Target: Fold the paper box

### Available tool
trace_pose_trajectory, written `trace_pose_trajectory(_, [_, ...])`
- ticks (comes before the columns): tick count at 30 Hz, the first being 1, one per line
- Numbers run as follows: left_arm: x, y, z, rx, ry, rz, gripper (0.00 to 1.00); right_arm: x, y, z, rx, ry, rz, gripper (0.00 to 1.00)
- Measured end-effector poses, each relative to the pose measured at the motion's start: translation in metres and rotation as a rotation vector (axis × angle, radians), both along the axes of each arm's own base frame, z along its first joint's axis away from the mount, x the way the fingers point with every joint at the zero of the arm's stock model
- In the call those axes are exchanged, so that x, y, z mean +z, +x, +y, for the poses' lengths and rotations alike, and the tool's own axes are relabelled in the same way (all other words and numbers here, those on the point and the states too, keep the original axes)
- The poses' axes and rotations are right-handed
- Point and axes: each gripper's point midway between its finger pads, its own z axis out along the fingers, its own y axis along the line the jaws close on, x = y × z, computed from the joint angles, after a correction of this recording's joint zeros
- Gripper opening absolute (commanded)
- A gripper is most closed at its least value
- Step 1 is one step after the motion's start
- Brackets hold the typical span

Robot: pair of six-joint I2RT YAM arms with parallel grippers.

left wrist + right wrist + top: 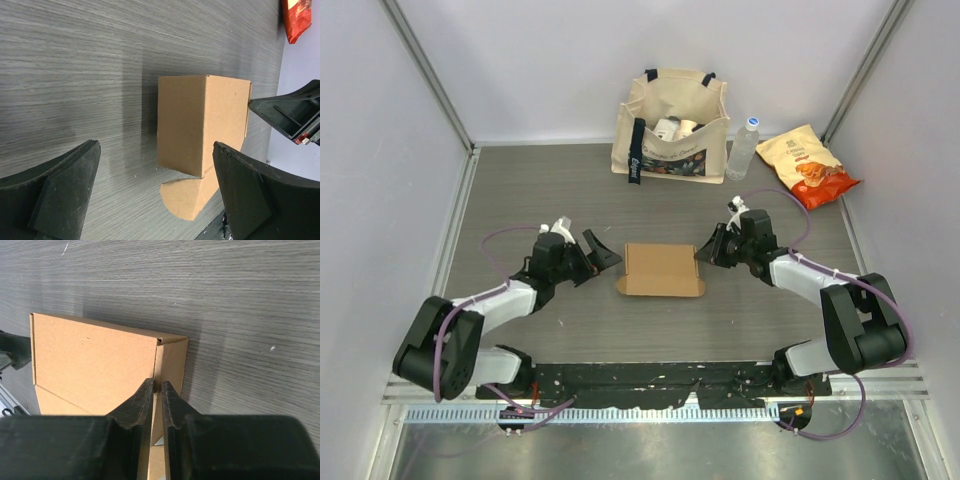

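Note:
The paper box lies in the middle of the table as a brown block, its lid down but the front flap still sticking out. In the left wrist view the paper box has a rounded tab lying flat on the table at its near end. My left gripper stands just left of the box, wide open and empty, and its fingers frame the box without touching it. My right gripper is at the box's right end. Its jaws are nearly together with only a slit between them, the tips on the crease between top and end wall. I cannot see cardboard pinched between them.
A beige printed tote bag stands at the back centre, with a water bottle and a yellow-orange snack packet to its right. White walls close in the table on three sides. A black rail runs along the near edge.

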Motion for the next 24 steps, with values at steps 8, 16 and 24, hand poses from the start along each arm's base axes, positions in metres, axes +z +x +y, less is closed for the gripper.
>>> trace_pose_trajectory(8, [-0.012, 0.007, -0.024, -0.066, -0.113, 0.051, 1.00, -0.002, 0.002, -0.007, -0.017, 0.013, 0.002, 0.15])
trace_pose_trajectory(16, [0.018, 0.020, -0.040, -0.087, -0.250, -0.043, 1.00, -0.001, 0.003, -0.008, -0.020, 0.016, -0.001, 0.15])
trace_pose_trajectory(24, [0.028, 0.016, -0.052, -0.111, -0.284, -0.068, 1.00, -0.001, 0.003, -0.008, -0.020, 0.017, -0.004, 0.15])
